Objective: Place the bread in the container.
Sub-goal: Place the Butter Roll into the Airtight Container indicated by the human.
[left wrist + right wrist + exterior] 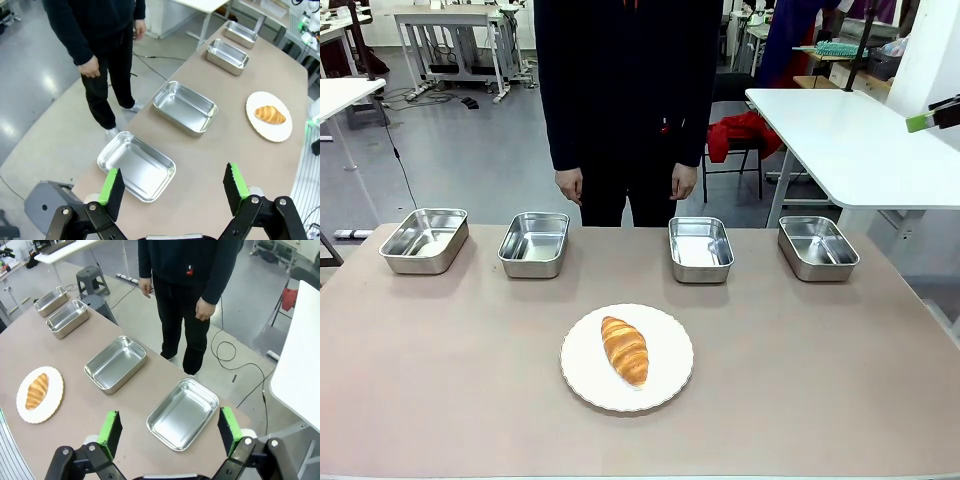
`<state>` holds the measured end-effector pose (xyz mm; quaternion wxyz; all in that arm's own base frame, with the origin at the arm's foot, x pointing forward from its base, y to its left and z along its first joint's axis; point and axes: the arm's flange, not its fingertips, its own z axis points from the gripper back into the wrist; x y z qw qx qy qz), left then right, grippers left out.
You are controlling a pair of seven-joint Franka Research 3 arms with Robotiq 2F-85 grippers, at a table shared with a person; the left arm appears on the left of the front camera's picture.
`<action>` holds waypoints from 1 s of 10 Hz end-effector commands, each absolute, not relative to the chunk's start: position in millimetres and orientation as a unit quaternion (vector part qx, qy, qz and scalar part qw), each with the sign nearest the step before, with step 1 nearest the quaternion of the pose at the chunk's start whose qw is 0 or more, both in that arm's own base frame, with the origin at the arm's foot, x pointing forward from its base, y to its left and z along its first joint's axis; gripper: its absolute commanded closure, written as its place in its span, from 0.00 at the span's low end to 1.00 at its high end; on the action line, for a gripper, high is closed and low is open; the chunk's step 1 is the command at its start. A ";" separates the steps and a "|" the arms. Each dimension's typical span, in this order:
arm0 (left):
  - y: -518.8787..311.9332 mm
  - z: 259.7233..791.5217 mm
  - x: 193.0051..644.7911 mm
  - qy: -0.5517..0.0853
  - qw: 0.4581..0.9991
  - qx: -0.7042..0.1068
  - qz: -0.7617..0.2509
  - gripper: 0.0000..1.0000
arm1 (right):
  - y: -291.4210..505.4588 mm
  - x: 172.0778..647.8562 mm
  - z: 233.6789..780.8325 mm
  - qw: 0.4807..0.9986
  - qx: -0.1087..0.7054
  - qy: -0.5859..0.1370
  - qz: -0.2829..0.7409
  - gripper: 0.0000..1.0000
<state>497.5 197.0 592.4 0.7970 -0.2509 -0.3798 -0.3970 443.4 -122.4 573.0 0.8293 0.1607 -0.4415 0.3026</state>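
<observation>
The bread [625, 349], a golden-brown croissant, lies on a round white plate [666, 366] at the middle front of the table. Several identical shiny steel trays stand in a row along the far edge; I cannot tell which one is the container. My left gripper [173, 185] hangs open high up, out to the left of the leftmost tray [136, 165], with the bread [270, 114] far off to its right. My right gripper [169, 428] is open too, high up, out to the right of the rightmost tray [183, 413], and the bread [37, 390] lies far to its left. Nothing is between either pair of fingers.
A person in dark clothes stands at the far side, with both hands [569, 185] hanging down behind the middle trays [534, 243] [700, 248]. Bare brown table surrounds the plate. A white table [850, 140] stands beyond the right corner.
</observation>
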 end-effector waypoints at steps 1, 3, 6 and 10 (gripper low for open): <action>196.5 591.2 491.1 -0.390 0.792 -0.249 -0.398 0.00 | -125.0 445.2 566.0 0.823 0.159 -0.448 0.310 0.00; 195.8 588.3 493.7 -0.377 0.789 -0.258 -0.411 0.00 | -125.1 449.0 562.7 0.826 0.166 -0.443 0.306 0.00; 196.4 589.4 496.5 -0.375 0.796 -0.258 -0.398 0.00 | -123.4 446.1 567.0 0.835 0.159 -0.434 0.300 0.00; 196.4 589.4 496.5 -0.375 0.796 -0.258 -0.398 0.00 | -123.4 446.1 567.0 0.835 0.159 -0.434 0.300 0.00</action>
